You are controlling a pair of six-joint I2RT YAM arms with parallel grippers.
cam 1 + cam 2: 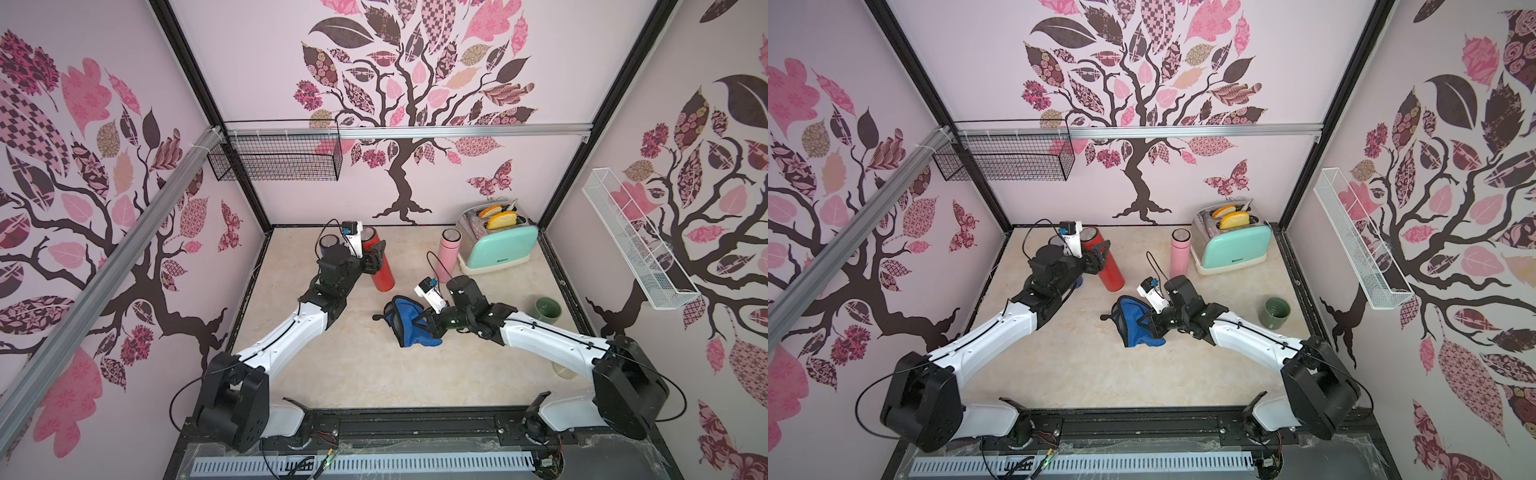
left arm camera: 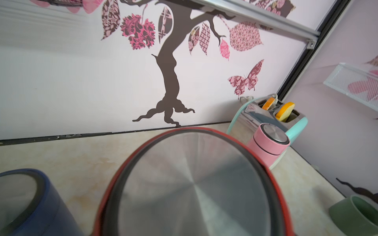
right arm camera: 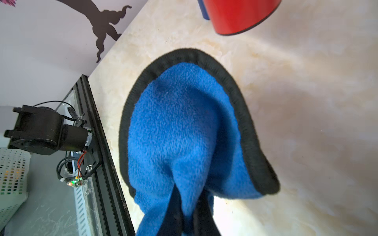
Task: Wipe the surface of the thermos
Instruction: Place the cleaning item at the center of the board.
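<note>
My right jaws are pinched fully closed on the blue cloth (image 1: 405, 320), near the middle of the desk (image 1: 353, 365). My left jaws sit part-open around the upper body of the red thermos (image 1: 384, 276), seemingly clamping it at a tilt. From the cloth, the thermos stands near, at about eleven o'clock, its long axis tilted, top leaning left. The right arm carries the wipe, so I'd reach that way.
</note>
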